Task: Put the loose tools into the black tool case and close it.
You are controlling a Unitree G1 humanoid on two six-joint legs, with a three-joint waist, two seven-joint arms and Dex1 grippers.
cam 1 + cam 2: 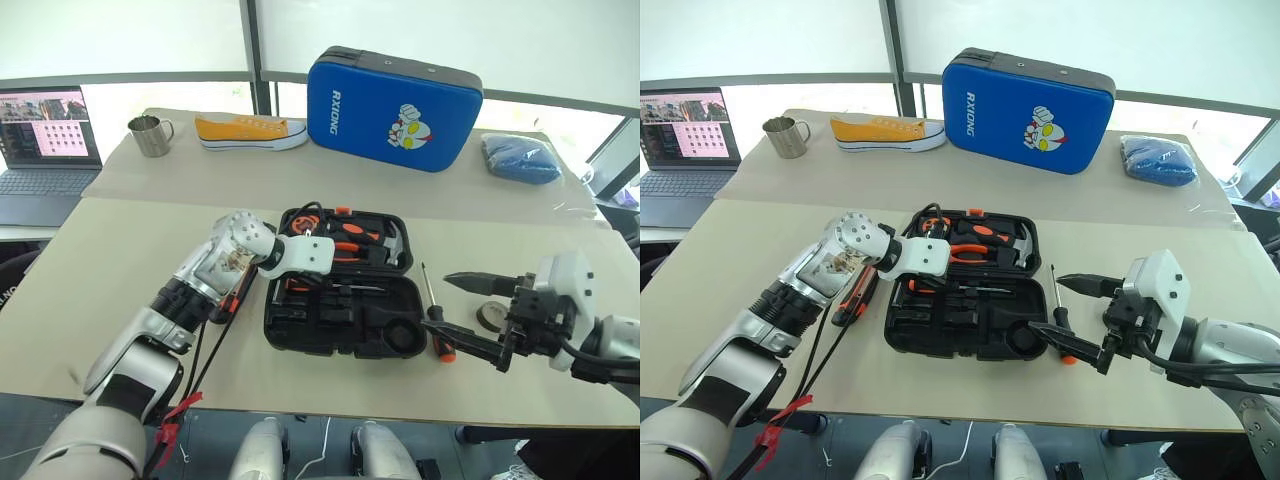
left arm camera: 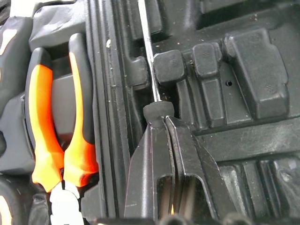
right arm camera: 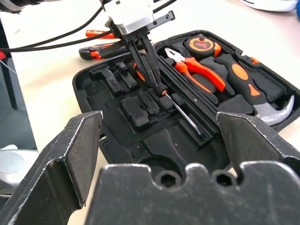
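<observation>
Clamping a screwdriver (image 3: 174, 101) over the black tool case (image 1: 300, 335), the left gripper (image 3: 153, 80) is closed; the right gripper (image 1: 462, 312) is gaping wide.

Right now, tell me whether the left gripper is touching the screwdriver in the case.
Touching. In the right wrist view the left gripper has its fingers shut on the screwdriver at the handle end, over the black tool case; the left wrist view shows the same pinch.

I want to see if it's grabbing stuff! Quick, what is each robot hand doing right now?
Left gripper: shut on a screwdriver, over the black tool case.
Right gripper: open, holding nothing.
</observation>
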